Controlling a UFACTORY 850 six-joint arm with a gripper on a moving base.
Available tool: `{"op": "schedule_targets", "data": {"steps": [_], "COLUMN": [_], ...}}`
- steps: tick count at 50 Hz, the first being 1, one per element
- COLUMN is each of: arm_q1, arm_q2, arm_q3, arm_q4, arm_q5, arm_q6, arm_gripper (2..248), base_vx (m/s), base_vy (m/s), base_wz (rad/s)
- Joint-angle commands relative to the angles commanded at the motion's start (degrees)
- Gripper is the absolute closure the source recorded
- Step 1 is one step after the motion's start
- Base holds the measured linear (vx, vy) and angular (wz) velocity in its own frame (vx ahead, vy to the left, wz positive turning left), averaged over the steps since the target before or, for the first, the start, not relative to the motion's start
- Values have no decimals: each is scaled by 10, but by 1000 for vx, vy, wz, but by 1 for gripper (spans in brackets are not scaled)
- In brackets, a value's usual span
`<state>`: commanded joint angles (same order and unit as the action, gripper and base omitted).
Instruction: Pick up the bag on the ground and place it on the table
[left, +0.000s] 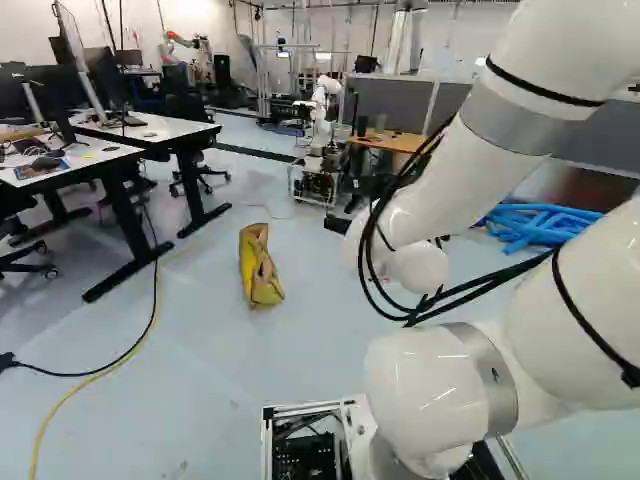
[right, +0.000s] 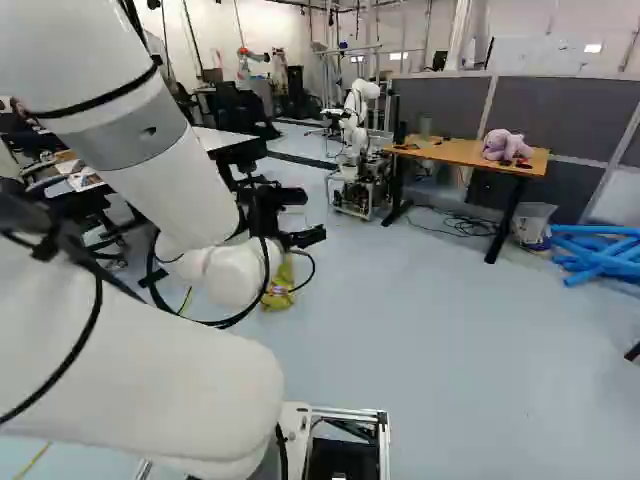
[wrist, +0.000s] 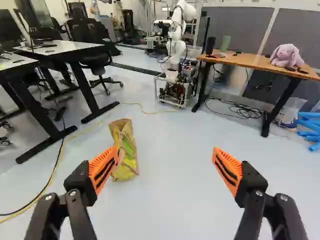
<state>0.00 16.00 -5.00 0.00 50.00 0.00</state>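
At eleven o'clock from the gripper (right: 312, 216), a yellow-and-brown bag (wrist: 128, 150) rests on the floor (wrist: 167, 200); the orange-padded fingers (wrist: 104, 167) stand wide apart, gripping nothing.

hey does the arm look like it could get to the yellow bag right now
Probably not without driving closer: the bag seems well ahead on the floor, off toward one side of the open pincer. Nothing visible blocks the way between them, though.
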Motion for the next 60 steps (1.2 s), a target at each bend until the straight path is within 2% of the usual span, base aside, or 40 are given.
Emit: {"op": "schedule_targets", "data": {"steps": [17,60], "arm_q1": [0,0], "arm_q2": [0,0], "arm_q3": [0,0], "arm_q4": [0,0], "arm_q5": [0,0], "arm_q6": [0,0], "arm_gripper": [3,3], "base_vx": [23,123], "base_vy": [2,3], "base_wz": [-2,-8]}}
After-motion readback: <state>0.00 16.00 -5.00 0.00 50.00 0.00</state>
